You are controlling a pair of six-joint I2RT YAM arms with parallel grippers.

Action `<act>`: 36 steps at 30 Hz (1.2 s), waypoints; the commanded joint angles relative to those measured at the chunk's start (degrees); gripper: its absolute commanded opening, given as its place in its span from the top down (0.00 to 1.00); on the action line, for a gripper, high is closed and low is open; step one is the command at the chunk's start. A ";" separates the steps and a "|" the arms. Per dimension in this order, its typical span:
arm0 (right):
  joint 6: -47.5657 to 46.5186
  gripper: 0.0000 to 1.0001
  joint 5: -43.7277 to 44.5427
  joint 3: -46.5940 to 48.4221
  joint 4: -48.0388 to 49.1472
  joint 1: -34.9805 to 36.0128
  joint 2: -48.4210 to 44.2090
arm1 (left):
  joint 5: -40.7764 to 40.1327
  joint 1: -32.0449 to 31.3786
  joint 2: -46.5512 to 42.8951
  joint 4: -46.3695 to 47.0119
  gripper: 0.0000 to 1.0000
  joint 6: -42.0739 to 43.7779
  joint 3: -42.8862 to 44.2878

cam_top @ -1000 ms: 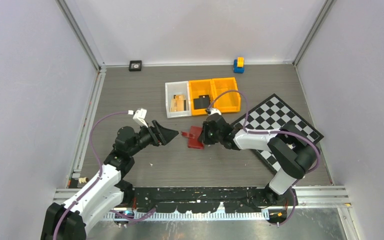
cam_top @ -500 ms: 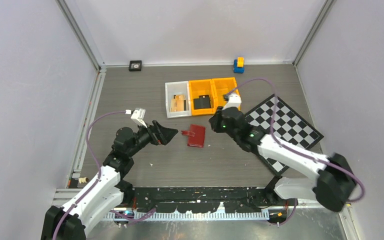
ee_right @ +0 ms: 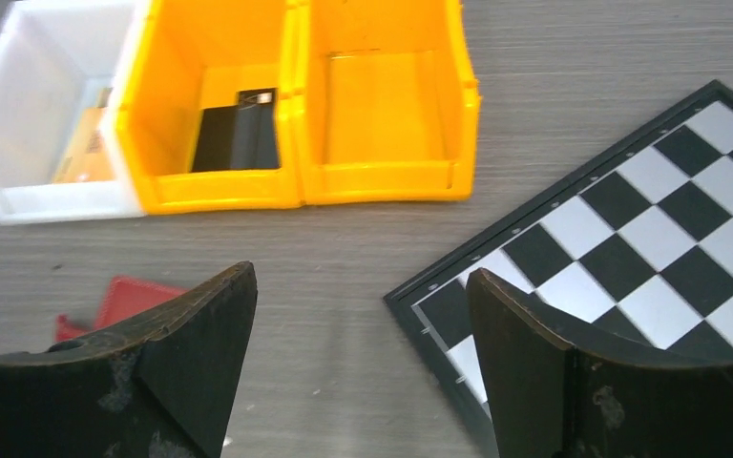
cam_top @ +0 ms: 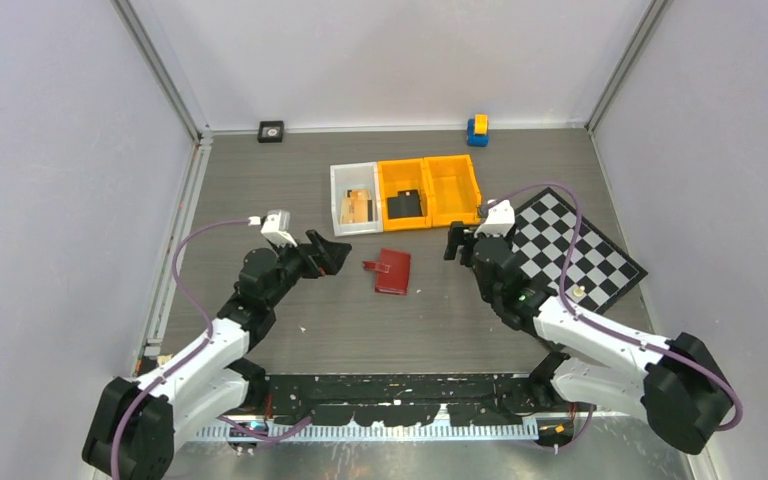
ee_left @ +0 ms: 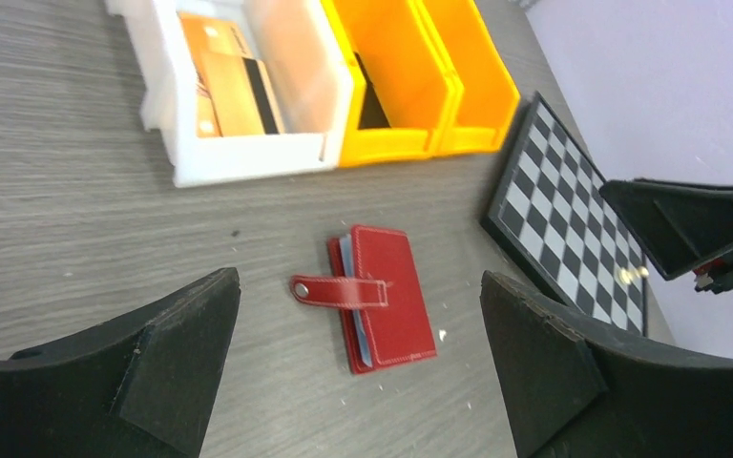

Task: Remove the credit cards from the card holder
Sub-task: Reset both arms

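The red card holder (cam_top: 392,271) lies flat and folded on the table, its snap tab (ee_left: 342,291) sticking out to the left and pale sleeves showing along its edge (ee_left: 382,298). Tan credit cards (ee_left: 229,86) lie in the white bin (cam_top: 356,228). My left gripper (cam_top: 332,252) hovers open just left of the holder, holding nothing (ee_left: 360,279). My right gripper (cam_top: 463,243) is open and empty to the holder's right, near the chequered board; between its fingers is bare table (ee_right: 361,277). A corner of the holder (ee_right: 138,294) shows behind its left finger.
Two orange bins (cam_top: 403,190) (cam_top: 453,188) adjoin the white one; the first holds a black object (ee_right: 239,138). The chequered board (cam_top: 565,255) lies at the right. A blue and yellow block (cam_top: 477,130) and a small black item (cam_top: 271,131) sit by the back wall.
My right gripper let go of the card holder, opened and drew back to the right toward the chequered board. The holder now lies flat. My left gripper opened wider and moved slightly left.
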 commanded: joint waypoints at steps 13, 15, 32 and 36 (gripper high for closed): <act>-20.63 0.18 -12.07 -11.69 37.59 -27.95 13.60 | -29.20 4.86 13.20 -4.71 0.00 27.07 10.85; -21.96 0.18 -14.97 -11.98 40.02 -29.10 15.27 | -33.22 5.44 15.31 -1.12 0.00 27.51 9.16; -16.32 0.14 -16.45 -15.93 49.25 -34.80 21.91 | -33.97 9.33 28.29 12.36 0.05 32.96 6.68; -14.13 0.14 -16.30 -16.97 56.58 -35.88 28.27 | -33.17 9.57 27.35 13.43 0.06 32.90 5.56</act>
